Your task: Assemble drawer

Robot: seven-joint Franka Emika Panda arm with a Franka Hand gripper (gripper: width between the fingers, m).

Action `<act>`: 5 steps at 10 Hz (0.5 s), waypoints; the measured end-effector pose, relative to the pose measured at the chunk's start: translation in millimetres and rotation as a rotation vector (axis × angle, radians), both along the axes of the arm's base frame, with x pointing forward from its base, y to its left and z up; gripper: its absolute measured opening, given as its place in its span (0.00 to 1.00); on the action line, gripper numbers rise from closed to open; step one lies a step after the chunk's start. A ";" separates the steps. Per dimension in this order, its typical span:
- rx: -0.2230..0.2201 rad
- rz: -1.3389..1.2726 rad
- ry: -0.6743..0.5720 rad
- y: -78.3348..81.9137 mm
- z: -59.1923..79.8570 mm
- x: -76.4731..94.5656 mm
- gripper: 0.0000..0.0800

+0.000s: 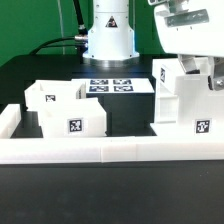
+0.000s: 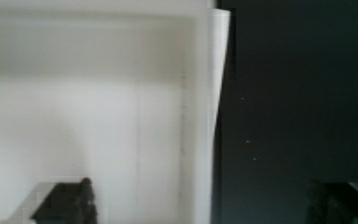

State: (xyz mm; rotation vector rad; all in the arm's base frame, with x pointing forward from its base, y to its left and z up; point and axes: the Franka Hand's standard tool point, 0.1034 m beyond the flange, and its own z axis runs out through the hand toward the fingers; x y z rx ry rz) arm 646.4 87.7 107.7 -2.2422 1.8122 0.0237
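Trays on the exterior view's left, 2 of them: the back tray (image 1: 45,97) and the front tray (image 1: 85,118) sit close together on the black table (image 1: 100,200), behind the low border wall (image 1: 100,152). In the middle, further back, lies the marker board (image 1: 112,86). Over on the right stands the tall housing (image 1: 185,112), upright just behind that wall, with the claw (image 1: 200,72) down at its top. Wrist view: fingers (image 2: 60,203) spread wide apart, gripping nothing.

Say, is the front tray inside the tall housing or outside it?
Outside: the front tray stands apart from the housing, on the exterior view's left of it, with a clear gap between them.
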 end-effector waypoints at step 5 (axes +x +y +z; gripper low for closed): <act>-0.045 0.258 -0.096 -26.5 43.8 -16.5 0.81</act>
